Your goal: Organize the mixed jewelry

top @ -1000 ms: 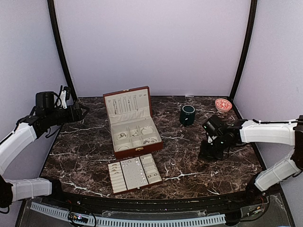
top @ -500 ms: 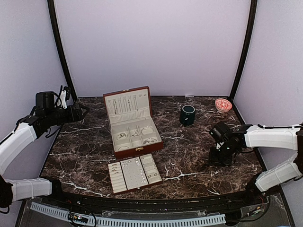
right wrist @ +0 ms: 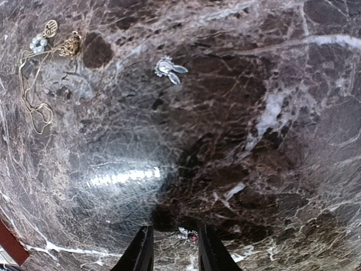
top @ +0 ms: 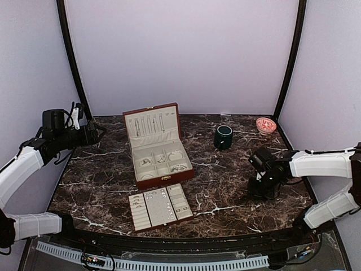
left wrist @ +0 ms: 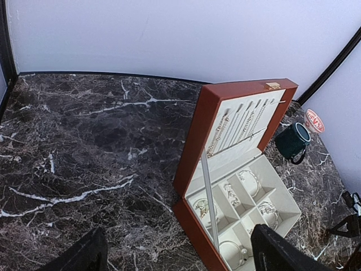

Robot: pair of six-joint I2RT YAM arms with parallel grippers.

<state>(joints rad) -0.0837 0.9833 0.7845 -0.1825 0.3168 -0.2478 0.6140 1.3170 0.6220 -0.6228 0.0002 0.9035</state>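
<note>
One tiny silvery piece [right wrist: 188,233], possibly red-stoned, between right gripper [right wrist: 174,232] tips.

Overhead and left wrist sharing box [top: 164,180]; right wrist near tabletop [right wrist: 237,113]

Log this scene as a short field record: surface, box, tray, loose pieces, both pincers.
Surface: dark veined marble table
Box: reddish-brown wooden jewelry box, lid open, chains in lid, pieces in cream compartments
Tray: cream-lined insert tray, on table, near side of box
Loose: gold chain with pearl cluster; silvery bunny-shaped piece; tiny piece with a reddish spot
Left pincer: open, empty, left of box
Right pincer: open, low over marble, tiny piece between its fingers
Other: dark green mug; small pink patterned bowl
</note>
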